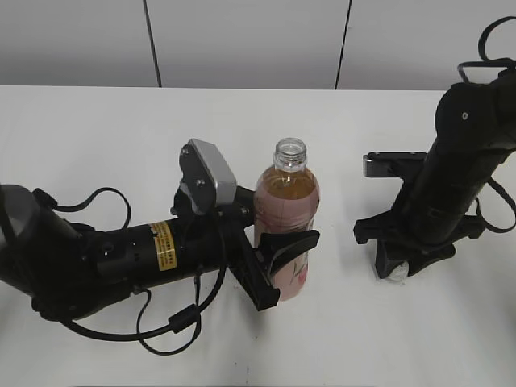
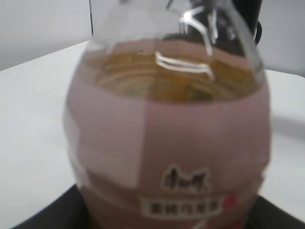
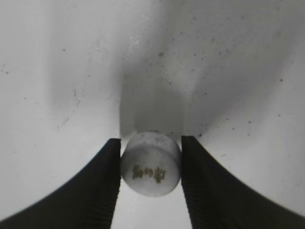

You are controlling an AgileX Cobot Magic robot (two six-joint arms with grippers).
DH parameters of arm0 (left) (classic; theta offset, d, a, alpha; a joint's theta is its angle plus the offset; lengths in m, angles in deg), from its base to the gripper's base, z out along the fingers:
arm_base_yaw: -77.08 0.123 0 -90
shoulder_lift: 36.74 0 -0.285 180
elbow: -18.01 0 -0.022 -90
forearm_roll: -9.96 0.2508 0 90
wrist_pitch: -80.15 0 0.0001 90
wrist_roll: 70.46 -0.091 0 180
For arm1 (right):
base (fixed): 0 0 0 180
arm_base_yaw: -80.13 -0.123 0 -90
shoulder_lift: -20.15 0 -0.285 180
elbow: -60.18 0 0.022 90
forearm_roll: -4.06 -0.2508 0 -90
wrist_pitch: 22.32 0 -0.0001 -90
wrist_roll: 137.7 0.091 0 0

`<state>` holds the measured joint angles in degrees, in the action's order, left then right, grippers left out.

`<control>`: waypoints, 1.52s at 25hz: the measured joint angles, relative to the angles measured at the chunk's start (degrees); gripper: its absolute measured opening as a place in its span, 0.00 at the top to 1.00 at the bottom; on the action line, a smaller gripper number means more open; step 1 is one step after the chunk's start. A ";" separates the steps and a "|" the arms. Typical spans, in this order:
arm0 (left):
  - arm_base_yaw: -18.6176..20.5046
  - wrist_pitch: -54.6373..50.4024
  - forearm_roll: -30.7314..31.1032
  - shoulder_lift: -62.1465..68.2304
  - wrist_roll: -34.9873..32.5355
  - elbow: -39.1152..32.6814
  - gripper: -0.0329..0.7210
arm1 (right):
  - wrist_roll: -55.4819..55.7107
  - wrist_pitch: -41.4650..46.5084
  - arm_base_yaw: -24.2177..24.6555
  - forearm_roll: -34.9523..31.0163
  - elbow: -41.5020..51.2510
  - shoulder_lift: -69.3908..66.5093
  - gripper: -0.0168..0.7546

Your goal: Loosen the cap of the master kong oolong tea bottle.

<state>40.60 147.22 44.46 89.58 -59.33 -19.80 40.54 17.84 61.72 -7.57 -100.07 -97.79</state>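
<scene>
A white worktop (image 1: 97,129) is backed by a pale panelled wall w/ dark seams.

Exterior view: the master kong oolong tea bottle (image 1: 287,219) is stood upright near the worktop's middle, a little toward the front edge, neck open, no cap on it. It is clamped low on the pink label by the left gripper (image 1: 278,262), which is reached in from the left edge w/ the arm lying almost flat; the body is judged to be held this way so it can't spin or tip. The right gripper (image 1: 397,270) is pointed straight down at the surface toward the right edge, well apart from the bottle. A small whitish thing is glimpsed at its tip, mostly hidden by the black housing. The far left finger is hidden behind the bottle.

Left wrist view: the frame is filled by the bottle's shoulder, amber tea and pink label; blurred, print not legible. Only dark finger edges are seen at the bottom corners, cut off.

Right wrist view: the cap (image 3: 150,163) is pinched between the two ribbed fingers (image 3: 97,191), top w/ small dark mark facing the camera, worktop just beyond. Whether it rests on the surface can't be told. So the cap is judged fully off, beyond loosened, and kept clear of the open neck.
</scene>
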 joint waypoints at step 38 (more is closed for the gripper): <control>6.13 2.20 -1.95 -5.80 0.00 -12.98 0.27 | -3.24 0.03 0.00 -2.55 0.00 -0.40 0.35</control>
<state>46.73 149.42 42.51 83.78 -59.33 -32.78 37.30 17.87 61.72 -10.12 -100.07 -98.19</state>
